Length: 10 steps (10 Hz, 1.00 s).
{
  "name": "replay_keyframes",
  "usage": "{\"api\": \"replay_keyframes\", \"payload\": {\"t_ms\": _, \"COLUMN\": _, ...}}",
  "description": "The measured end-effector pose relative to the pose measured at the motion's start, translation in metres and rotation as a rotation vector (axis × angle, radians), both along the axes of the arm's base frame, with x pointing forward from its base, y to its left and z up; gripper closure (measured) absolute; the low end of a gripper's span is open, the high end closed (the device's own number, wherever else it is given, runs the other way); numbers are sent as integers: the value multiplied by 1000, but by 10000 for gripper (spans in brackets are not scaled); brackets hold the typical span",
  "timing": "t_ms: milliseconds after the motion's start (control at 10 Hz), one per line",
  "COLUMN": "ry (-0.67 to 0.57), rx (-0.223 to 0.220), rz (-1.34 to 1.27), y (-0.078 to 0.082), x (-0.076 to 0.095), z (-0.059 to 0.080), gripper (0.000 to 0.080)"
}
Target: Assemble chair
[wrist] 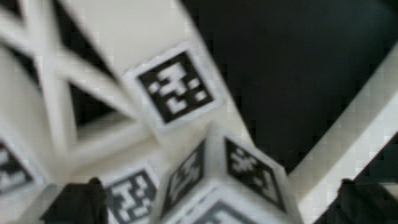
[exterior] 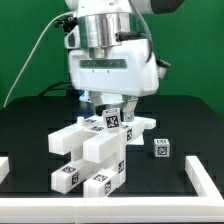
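Observation:
The partly joined white chair (exterior: 95, 150) stands in the middle of the black table, made of blocky bars and posts with black-and-white tags. My gripper (exterior: 115, 106) hangs straight down over its top, its dark fingers either side of a small tagged cube. In the wrist view the gripper (wrist: 217, 200) is open, with the tagged cube (wrist: 231, 175) between the fingertips (wrist: 80, 203) and a gap on one side. Beyond it lies the X-braced piece (wrist: 71, 75) with a large tag (wrist: 175, 85).
A small loose tagged white part (exterior: 160, 148) lies on the table at the exterior view's right. The thin white border frame runs along the left (exterior: 3, 166) and right (exterior: 205, 182) edges. Green wall behind.

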State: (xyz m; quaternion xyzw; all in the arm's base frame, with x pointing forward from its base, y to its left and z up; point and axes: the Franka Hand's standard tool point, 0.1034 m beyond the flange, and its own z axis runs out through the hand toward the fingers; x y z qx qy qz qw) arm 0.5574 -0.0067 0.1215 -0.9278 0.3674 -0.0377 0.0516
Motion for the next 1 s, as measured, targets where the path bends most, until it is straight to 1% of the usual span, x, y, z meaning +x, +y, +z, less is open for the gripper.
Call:
{"api": "replay_keyframes", "payload": {"t_ms": 200, "ry": -11, "rx": -32, "rz": 293, "y": 0, "x": -2, "z": -1, "gripper": 150}}
{"api": "replay_keyframes", "payload": {"t_ms": 300, "ry": -12, "rx": -33, "rz": 301, "y": 0, "x": -2, "z": -1, "gripper": 150}}
{"api": "replay_keyframes", "payload": {"t_ms": 500, "ry": -20, "rx": -51, "rz": 449, "y": -1, "x": -2, "z": -1, "gripper": 150}}
{"api": "replay_keyframes", "payload": {"t_ms": 600, "ry": -19, "rx": -49, "rz": 436, "y": -1, "x": -2, "z": -1, "gripper": 150}}
{"api": "replay_keyframes", "payload": {"t_ms": 700, "ry": -18, "rx": -48, "rz": 426, "y": -1, "x": -2, "z": -2, "gripper": 272}}
{"api": "replay_keyframes", "payload": {"t_ms": 800, "ry": -18, "rx": -47, "rz": 424, "y": 0, "x": -2, "z": -1, "gripper": 411}}
{"api": "replay_keyframes", "payload": {"t_ms": 900, "ry": -16, "rx": -44, "rz": 392, "y": 0, "x": -2, "z": -2, "gripper": 518}}
{"api": "replay_keyframes", "payload": {"t_ms": 1000, "ry": -11, "rx": -33, "rz": 304, "y": 0, "x": -2, "z": -2, "gripper": 518}}
